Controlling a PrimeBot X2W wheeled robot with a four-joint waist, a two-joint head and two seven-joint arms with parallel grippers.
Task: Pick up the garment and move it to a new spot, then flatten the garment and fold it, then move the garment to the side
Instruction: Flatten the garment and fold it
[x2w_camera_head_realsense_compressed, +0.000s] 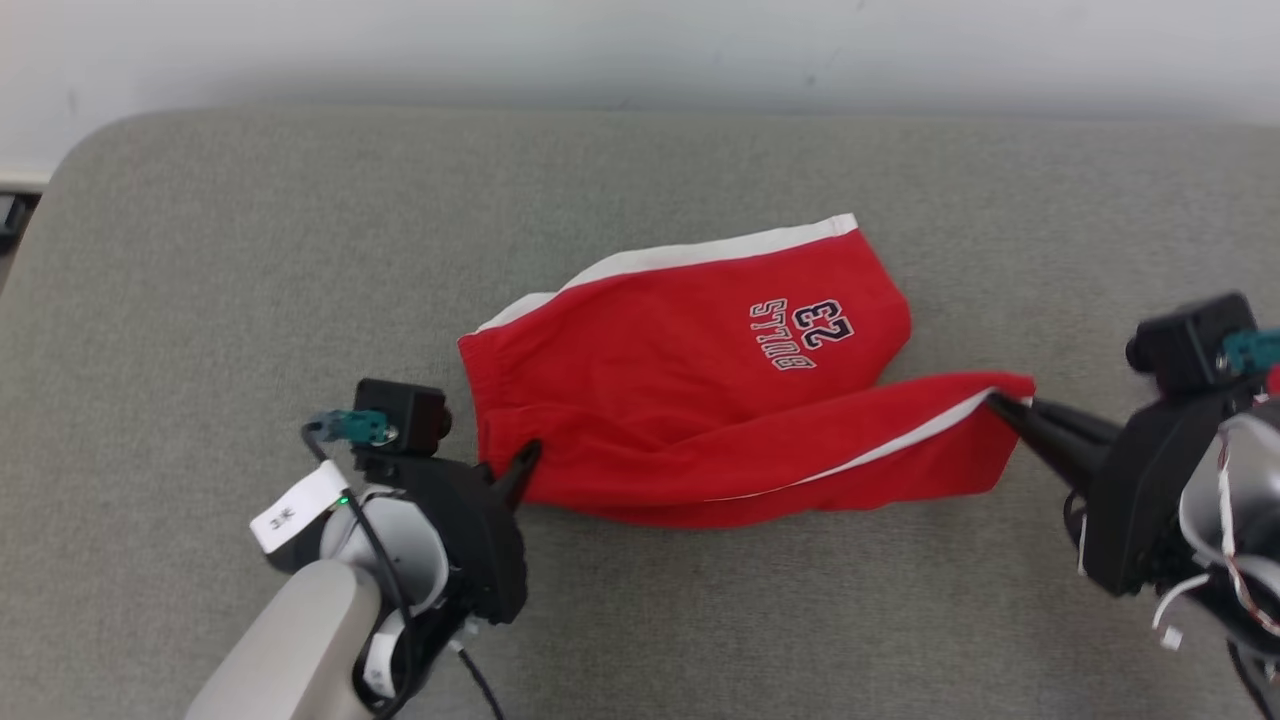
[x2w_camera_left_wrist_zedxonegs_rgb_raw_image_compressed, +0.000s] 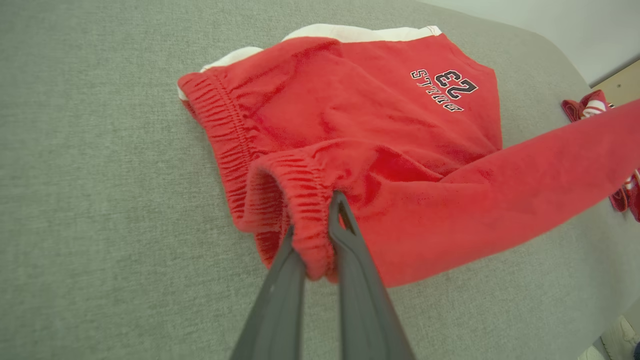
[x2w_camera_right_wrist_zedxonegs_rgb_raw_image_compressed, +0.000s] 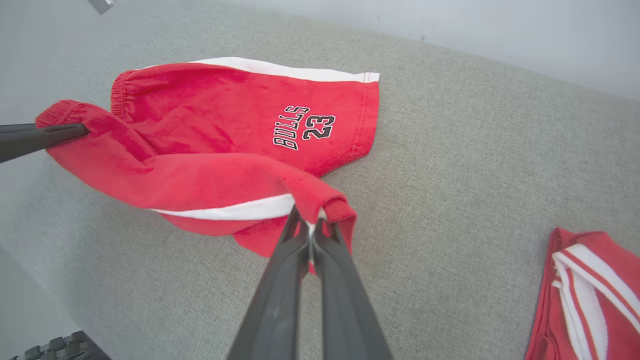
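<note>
The garment (x2w_camera_head_realsense_compressed: 700, 380) is a pair of red shorts with white side stripes and a "BULLS 23" print, lying on the grey cushioned surface (x2w_camera_head_realsense_compressed: 250, 220). Its near leg is lifted and stretched between both grippers. My left gripper (x2w_camera_head_realsense_compressed: 525, 462) is shut on the gathered waistband (x2w_camera_left_wrist_zedxonegs_rgb_raw_image_compressed: 310, 225) at the garment's left end. My right gripper (x2w_camera_head_realsense_compressed: 1000, 403) is shut on the hem of the near leg (x2w_camera_right_wrist_zedxonegs_rgb_raw_image_compressed: 320, 207) at the right end. The other leg (x2w_camera_right_wrist_zedxonegs_rgb_raw_image_compressed: 240, 107) lies flat behind, print facing up. In the right wrist view the left gripper's fingers (x2w_camera_right_wrist_zedxonegs_rgb_raw_image_compressed: 45, 137) show pinching the waistband.
Another red and white garment (x2w_camera_right_wrist_zedxonegs_rgb_raw_image_compressed: 585, 295) lies on the surface off to the right, also seen as red cloth (x2w_camera_left_wrist_zedxonegs_rgb_raw_image_compressed: 585, 107) in the left wrist view. The cushion's rounded far edge (x2w_camera_head_realsense_compressed: 640, 110) meets a pale wall. Open grey surface lies in front and to the left.
</note>
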